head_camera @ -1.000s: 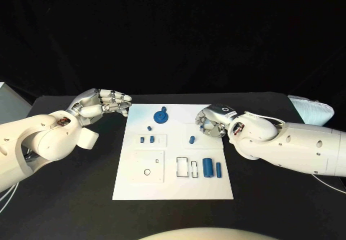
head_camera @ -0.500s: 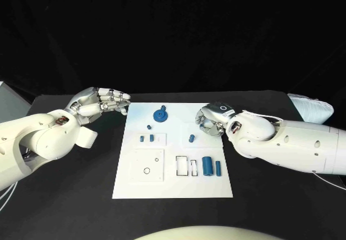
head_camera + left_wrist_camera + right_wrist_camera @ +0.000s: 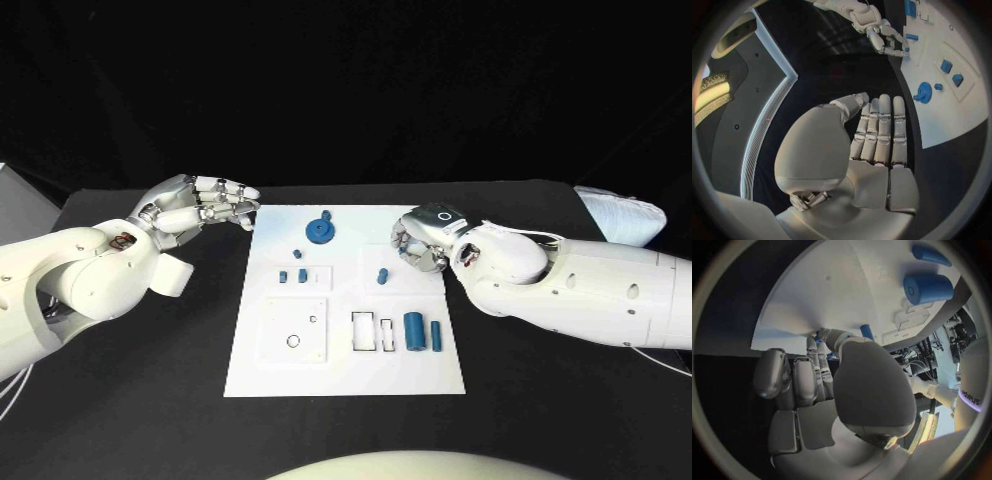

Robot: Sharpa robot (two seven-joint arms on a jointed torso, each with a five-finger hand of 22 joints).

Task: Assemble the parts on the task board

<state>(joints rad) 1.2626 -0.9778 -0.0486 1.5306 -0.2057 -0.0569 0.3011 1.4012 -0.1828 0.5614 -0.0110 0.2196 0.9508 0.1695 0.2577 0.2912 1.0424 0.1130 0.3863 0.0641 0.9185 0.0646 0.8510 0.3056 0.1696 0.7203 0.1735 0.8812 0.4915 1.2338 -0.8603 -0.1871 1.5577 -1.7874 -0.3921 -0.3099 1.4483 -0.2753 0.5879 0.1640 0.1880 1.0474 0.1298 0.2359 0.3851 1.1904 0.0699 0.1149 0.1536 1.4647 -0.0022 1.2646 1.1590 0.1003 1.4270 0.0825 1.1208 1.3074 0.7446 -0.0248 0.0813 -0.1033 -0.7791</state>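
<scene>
The white task board (image 3: 346, 370) lies in the middle of the black table. A blue gear-like part (image 3: 320, 234) sits near its far edge, with two small blue blocks (image 3: 293, 277) below it. A blue peg (image 3: 382, 276) stands right of those, and two blue cylinders (image 3: 423, 333) lie lower right. My right hand (image 3: 420, 243) hovers over the board's far right, its fingers curved close beside the peg (image 3: 867, 331) with a small blue part between its fingertips. At the board's far left corner my left hand (image 3: 202, 205) is off the board, its fingers (image 3: 879, 130) straight, side by side and empty.
A raised square plate (image 3: 296, 332) and rectangular slots (image 3: 375, 332) mark the board's near half. A white bundle (image 3: 627, 220) lies at the table's right edge. A pale box (image 3: 12, 200) stands at the left edge.
My right hand has edged slightly toward the board's middle, closer to the blue peg. The left hand and the parts have stayed put.
</scene>
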